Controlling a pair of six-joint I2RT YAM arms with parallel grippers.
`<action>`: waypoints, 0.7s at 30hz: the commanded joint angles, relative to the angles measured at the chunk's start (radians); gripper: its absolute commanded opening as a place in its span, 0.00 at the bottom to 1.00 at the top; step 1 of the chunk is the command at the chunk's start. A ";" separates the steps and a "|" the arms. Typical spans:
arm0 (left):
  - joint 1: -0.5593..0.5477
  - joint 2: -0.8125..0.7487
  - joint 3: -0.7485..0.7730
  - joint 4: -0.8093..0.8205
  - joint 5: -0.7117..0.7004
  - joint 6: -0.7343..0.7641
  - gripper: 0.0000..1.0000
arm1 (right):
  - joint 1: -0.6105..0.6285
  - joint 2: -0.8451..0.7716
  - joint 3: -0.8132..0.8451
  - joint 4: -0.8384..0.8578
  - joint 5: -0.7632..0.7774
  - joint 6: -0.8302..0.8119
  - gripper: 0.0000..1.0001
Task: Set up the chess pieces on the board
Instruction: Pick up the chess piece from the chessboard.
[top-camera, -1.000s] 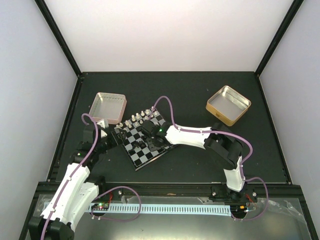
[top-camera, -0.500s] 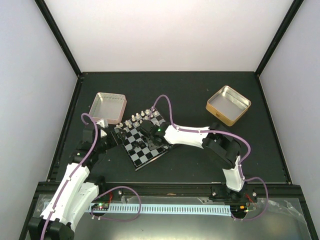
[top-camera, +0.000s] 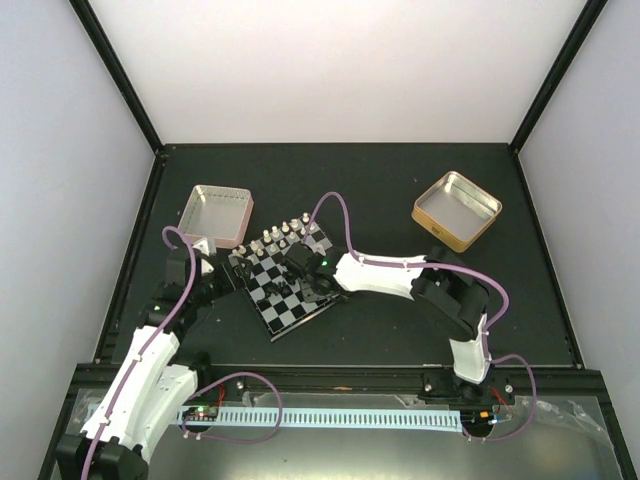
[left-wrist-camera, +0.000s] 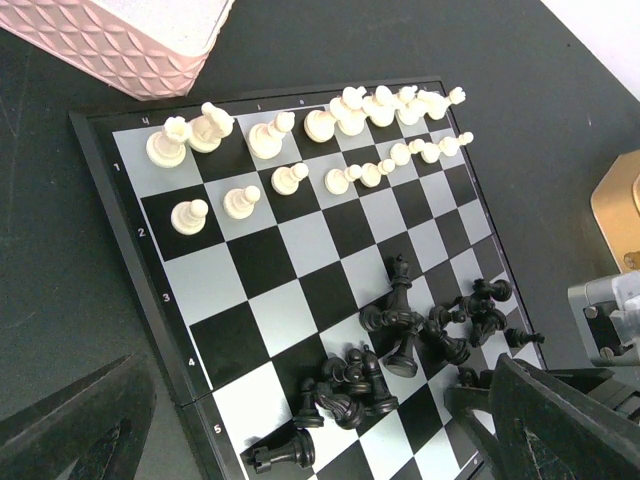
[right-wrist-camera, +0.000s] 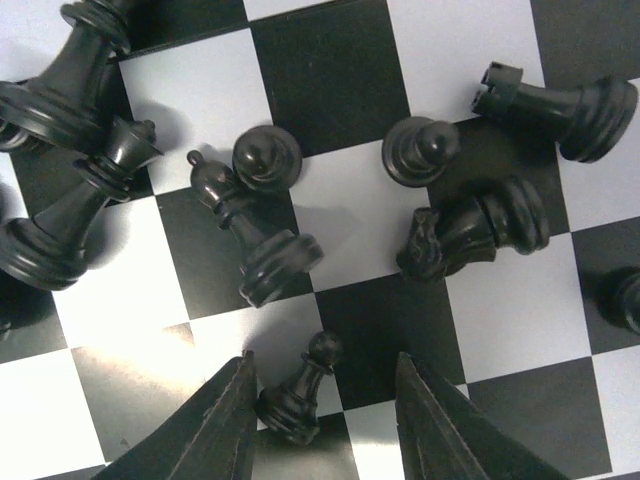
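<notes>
Black pieces (left-wrist-camera: 400, 330) are heaped on the board (left-wrist-camera: 250, 260), and one leaning pawn (right-wrist-camera: 300, 390) is framed by the spread right gripper (right-wrist-camera: 322, 375). It could be squeezed out sideways, or neighbours knocked, by an off-centre closure. The left gripper (top-camera: 215, 270) is also spread.

My right arm (top-camera: 400, 272) stretches left across my front, wrist pitched down. Right gripper (right-wrist-camera: 322, 400): fingers parted, moderate gap. My left arm (top-camera: 150, 360) reaches forward, low. Left gripper (left-wrist-camera: 320, 400): fingers spread wide.
</notes>
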 joint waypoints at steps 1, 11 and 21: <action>0.008 -0.001 0.039 -0.003 -0.007 0.013 0.93 | 0.003 -0.026 -0.036 -0.035 0.007 0.016 0.36; 0.008 0.001 0.044 -0.005 -0.008 0.016 0.93 | 0.003 -0.021 -0.028 -0.041 0.001 0.026 0.20; 0.007 -0.002 0.049 -0.002 0.019 0.024 0.93 | 0.003 -0.045 -0.066 0.003 0.002 0.011 0.12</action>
